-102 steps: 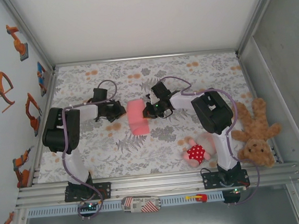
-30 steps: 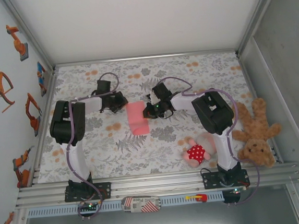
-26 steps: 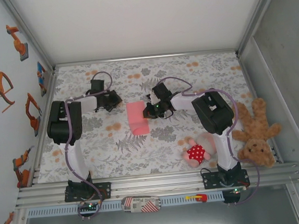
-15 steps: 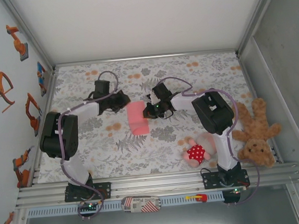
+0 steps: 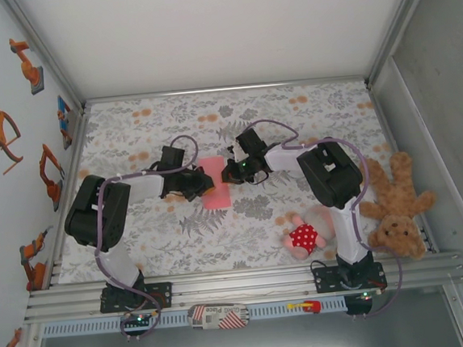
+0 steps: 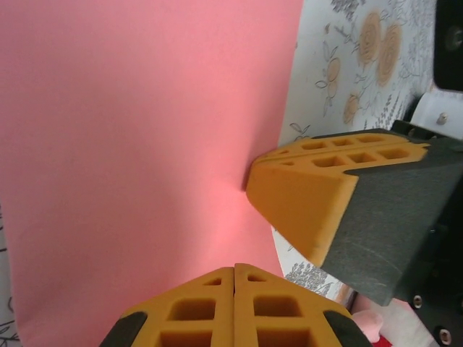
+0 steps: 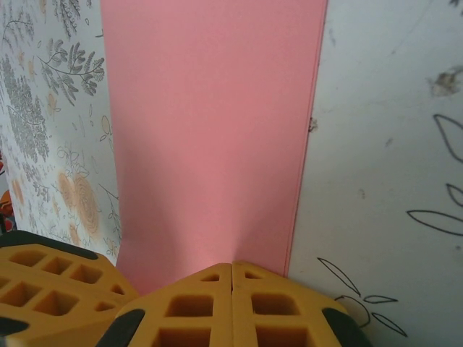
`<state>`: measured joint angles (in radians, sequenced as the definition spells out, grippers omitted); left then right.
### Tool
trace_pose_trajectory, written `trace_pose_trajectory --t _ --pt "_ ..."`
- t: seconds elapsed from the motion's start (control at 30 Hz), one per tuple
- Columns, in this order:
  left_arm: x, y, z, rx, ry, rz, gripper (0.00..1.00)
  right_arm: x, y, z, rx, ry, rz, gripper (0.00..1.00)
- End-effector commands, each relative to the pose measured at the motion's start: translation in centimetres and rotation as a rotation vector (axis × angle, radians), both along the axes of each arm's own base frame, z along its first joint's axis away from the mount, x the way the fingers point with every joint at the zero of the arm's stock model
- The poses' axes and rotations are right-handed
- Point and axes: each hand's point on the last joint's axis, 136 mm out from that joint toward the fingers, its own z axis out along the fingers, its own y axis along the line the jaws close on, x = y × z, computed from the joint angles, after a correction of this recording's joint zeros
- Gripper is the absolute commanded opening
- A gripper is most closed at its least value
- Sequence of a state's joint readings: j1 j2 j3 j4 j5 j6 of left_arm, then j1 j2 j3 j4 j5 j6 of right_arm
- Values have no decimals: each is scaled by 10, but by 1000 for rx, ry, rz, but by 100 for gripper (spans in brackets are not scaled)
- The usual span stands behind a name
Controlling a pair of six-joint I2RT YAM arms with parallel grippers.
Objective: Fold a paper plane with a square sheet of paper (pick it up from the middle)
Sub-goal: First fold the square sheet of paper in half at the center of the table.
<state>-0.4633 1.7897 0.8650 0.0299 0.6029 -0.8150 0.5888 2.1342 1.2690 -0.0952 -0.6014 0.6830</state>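
Observation:
The square sheet of paper [image 5: 215,193] lies flat on the floral table, folded into a narrow salmon-pink rectangle; a paper plane is out of view. My left gripper [image 5: 202,186] is shut, its tips resting on the sheet's left side. My right gripper [image 5: 228,174] is shut too, its tips on the sheet's right side about midway between back and front. In the left wrist view, the paper [image 6: 137,144] spreads ahead of my left gripper [image 6: 234,267], with a right finger [image 6: 304,199] pressing beside it. The right wrist view has the paper [image 7: 210,130], its layered edge on the right, ahead of my right gripper [image 7: 231,264].
A pink plush doll in a red dotted dress [image 5: 304,237] lies at the front right, near the right arm's base. A brown teddy bear [image 5: 398,206] sprawls against the right wall. White walls close in the floral table [image 5: 139,230] at the back and sides.
My left gripper has swung from behind and to the left of the paper down onto its left side. The right gripper and the paper have stayed put.

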Motion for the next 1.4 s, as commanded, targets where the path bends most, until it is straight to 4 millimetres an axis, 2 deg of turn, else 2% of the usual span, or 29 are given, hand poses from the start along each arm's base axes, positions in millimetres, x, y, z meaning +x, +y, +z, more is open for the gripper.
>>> trace_pose_trajectory --t 0.0,0.33,0.47,0.6,0.77,0.83,0.9,1.07,1.2,1.37 --pt "-19 7 -17 21 69 -17 0 -86 -126 -130 -579 330 -92 0" --pt "-39 46 -41 23 124 57 0 -89 -132 -132 -605 334 -89 0" --pt "-48 66 -35 10 131 106 0 -89 -132 -132 -607 337 -90 0" --pt "-45 81 -21 10 103 156 0 -88 -132 -131 -608 336 -90 0" --pt "-17 70 18 -62 -9 167 0 -88 -132 -132 -610 335 -89 0" --pt "-7 59 25 -89 -31 152 0 -87 -132 -132 -611 334 -90 0" --pt "2 46 26 -101 -36 124 0 -88 -132 -133 -612 336 -90 0" --pt "24 25 10 -95 -8 95 0 -86 -132 -132 -611 334 -93 0" --pt "21 23 -4 -87 29 84 0 -87 -133 -132 -614 333 -92 0" --pt "-12 42 -23 -10 102 55 0 -88 -134 -135 -616 341 -92 0"
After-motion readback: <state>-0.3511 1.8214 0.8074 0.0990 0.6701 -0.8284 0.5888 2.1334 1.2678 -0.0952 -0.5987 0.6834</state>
